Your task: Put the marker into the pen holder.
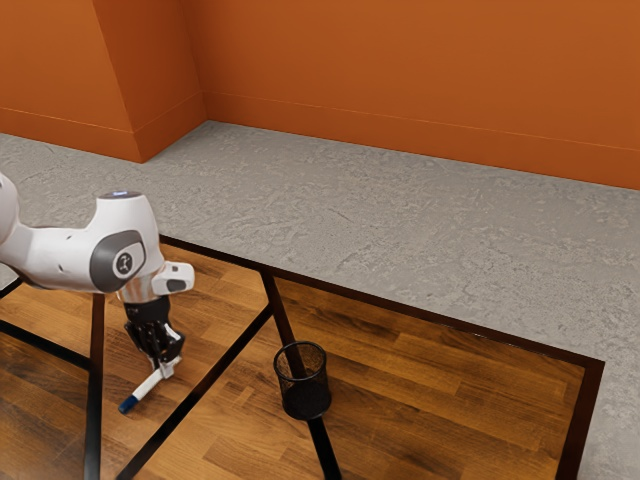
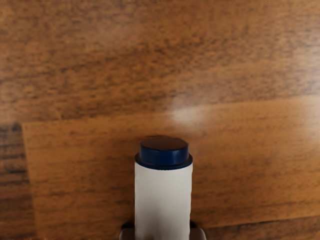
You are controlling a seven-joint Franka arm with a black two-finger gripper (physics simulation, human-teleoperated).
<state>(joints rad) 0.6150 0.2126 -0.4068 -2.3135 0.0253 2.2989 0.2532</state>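
Observation:
My gripper (image 1: 164, 370) is low over the wooden table at the exterior view's left, shut on the white marker (image 1: 148, 384). The marker slants, its short blue end toward the exterior view's lower left. In the wrist view, the marker (image 2: 163, 202) points away from the hand with a short blue end, and the fingertips of my gripper (image 2: 163, 234) press its two sides. Whether it touches the table cannot be told. The black mesh pen holder (image 1: 303, 383) stands upright, apart from the gripper, toward the exterior view's right.
The wooden tabletop (image 1: 430, 400) has a dark border and black strips across it; the pen holder stands over one strip. Beyond the table's far edge lie a grey floor (image 1: 400, 220) and orange walls (image 1: 400, 70).

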